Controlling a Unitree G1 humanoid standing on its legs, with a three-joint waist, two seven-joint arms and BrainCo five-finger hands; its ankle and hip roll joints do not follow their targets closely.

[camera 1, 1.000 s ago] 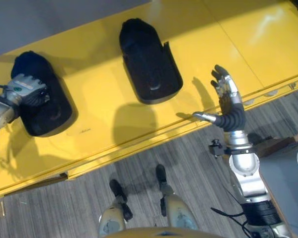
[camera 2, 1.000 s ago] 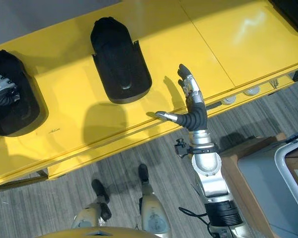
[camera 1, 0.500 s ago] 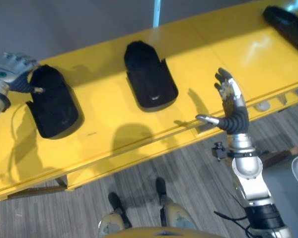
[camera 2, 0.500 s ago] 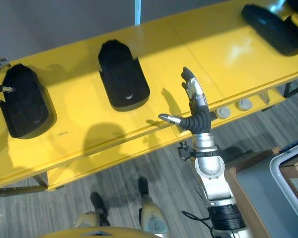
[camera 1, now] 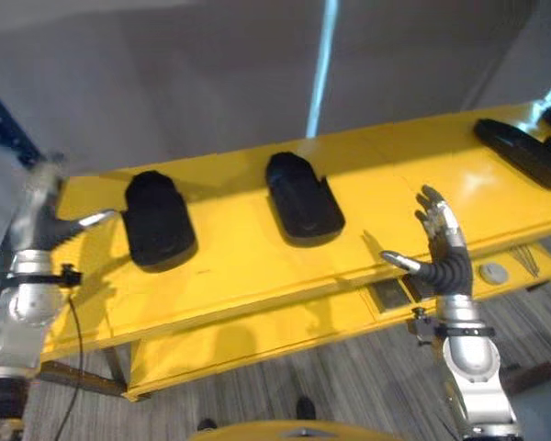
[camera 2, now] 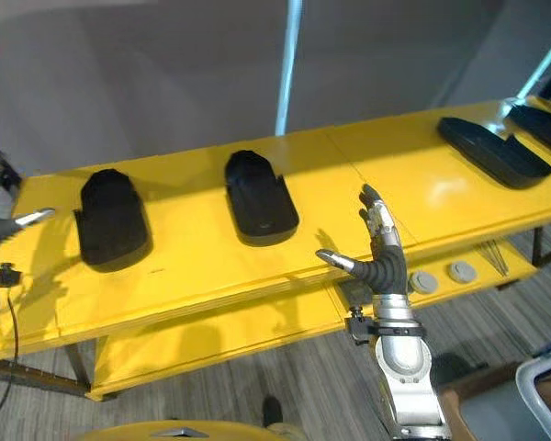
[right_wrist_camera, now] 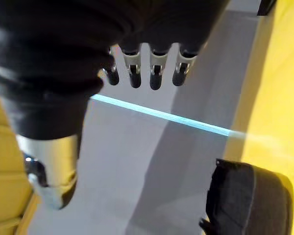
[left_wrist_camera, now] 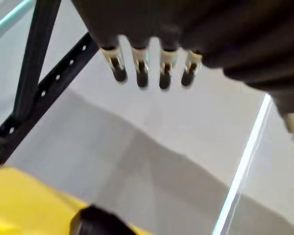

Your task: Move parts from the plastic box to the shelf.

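- Right hand (camera 1: 439,246) is raised at about 4 o'clock over the shelf's front edge, fingers straight, thumb out, holding nothing
- Left hand (camera 1: 44,213) is up at 9 o'clock off the shelf's end, fingers straight, also holding nothing
- Yellow shelf (camera 1: 239,266) runs across the middle
- Four black parts lie on it: one at 10 o'clock (camera 1: 158,220), one near centre (camera 1: 303,196), two far off at 2 o'clock (camera 2: 489,152)

No legible text or markings anywhere
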